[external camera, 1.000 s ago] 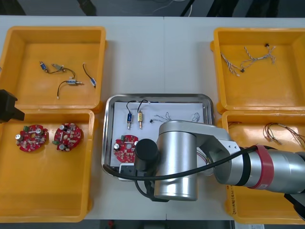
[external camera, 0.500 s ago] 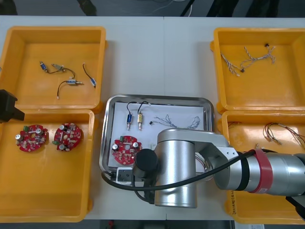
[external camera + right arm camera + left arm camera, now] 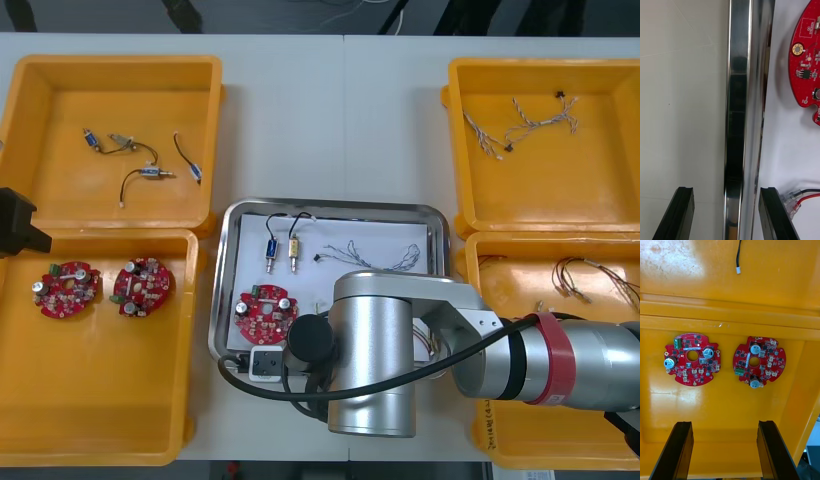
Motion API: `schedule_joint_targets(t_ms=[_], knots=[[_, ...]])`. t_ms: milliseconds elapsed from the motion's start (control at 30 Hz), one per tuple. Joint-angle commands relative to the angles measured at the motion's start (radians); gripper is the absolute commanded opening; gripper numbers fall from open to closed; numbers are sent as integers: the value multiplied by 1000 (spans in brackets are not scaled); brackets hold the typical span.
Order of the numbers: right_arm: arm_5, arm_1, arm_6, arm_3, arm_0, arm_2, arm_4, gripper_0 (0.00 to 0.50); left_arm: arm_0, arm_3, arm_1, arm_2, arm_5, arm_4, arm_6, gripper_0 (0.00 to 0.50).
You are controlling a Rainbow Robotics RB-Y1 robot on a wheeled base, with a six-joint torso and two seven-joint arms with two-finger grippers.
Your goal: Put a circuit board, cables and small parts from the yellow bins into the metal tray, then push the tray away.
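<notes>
My right gripper (image 3: 727,191), fingers spread, straddles near rim of tray (image 3: 738,93), maybe touching. My left gripper (image 3: 725,423), spread, over 2 boards (image 3: 692,359) in bin (image 3: 730,405).

Metal tray (image 3: 738,112) rim is polished to a mirror finish, with a matt white paper-like liner (image 3: 778,150) inside; yellow bins (image 3: 726,405) are glossy moulded plastic, throwing glare. Table (image 3: 681,93) is smooth, matt, off-white; right arm (image 3: 375,350) housing is satin silver metal with a glossy red band (image 3: 553,358). Circuit boards (image 3: 692,359) have a smooth red lacquer face with shiny metal can tops; right tool (image 3: 726,191) fingers (image 3: 772,215) are matt black.
</notes>
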Motion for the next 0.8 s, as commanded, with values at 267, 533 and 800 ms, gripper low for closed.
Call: schedule_joint_targets(t_ms=[267,533,800], knots=[[-6,-8,-28,-8,-27,19,32,500,12,-28,49,30,6,7,-63,500],[-6,-8,-28,-8,-25,34,61,500,12,-28,49,30,6,7,-63,500],[-6,-8,-26,-8,-19,36,75,500,12,-28,49,30,6,7,-63,500]])
